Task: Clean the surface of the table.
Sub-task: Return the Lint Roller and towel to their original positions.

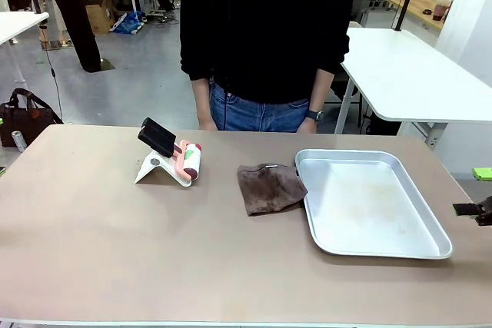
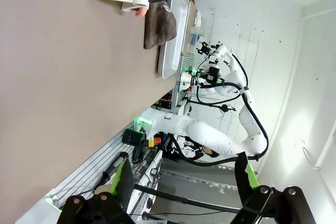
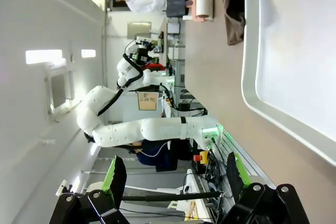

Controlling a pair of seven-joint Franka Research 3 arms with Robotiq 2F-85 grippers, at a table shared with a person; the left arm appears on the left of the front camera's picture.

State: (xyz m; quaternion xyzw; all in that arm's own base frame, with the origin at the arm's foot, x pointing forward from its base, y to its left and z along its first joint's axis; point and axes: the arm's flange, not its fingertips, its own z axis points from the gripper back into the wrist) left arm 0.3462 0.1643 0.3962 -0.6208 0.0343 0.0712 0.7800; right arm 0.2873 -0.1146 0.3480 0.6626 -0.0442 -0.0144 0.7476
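Note:
The table [image 1: 115,243] has a wide matte beige-brown top. A crumpled brown cloth [image 1: 267,187] lies near its middle, touching the left rim of a shiny metal tray [image 1: 369,251]. My right gripper [image 1: 470,191] hangs open just off the table's right edge. In the right wrist view its fingers [image 3: 115,177] stand wide apart with nothing between them, and the tray [image 3: 249,77] and cloth [image 3: 233,9] lie ahead. My left gripper [image 2: 184,182] is open and empty beyond the table [image 2: 63,77], with the cloth [image 2: 160,27] far ahead.
A white and pink roller [image 1: 190,161] leans on a white stand [image 1: 157,168] that carries a black block, left of the cloth. A person [image 1: 265,44] in black stands at the far edge, hands hanging at the table's rim. White tables stand behind.

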